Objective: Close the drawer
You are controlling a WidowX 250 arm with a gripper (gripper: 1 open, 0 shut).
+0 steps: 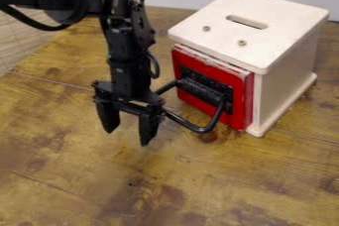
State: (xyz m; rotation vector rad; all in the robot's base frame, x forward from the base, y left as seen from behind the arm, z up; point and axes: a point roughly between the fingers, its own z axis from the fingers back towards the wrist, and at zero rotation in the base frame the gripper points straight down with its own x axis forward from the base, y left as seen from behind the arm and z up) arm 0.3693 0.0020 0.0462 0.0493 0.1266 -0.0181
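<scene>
The drawer (208, 83) has a red front with a dark recessed panel and sits in a small cream-white box (279, 56) at the right. Its red front stands slightly out from the box face. A large black loop handle (193, 109) sticks out toward the left and front. My gripper (127, 131) hangs just left of the handle, pointing down at the table, with its black fingers (147, 131) apart and nothing between them. The arm (122, 42) rises up and back to the left.
The worn wooden table (79, 185) spreads in front and to the left. The cream box top carries a slot (247, 21) and two small screws. The table's edge runs along the upper left.
</scene>
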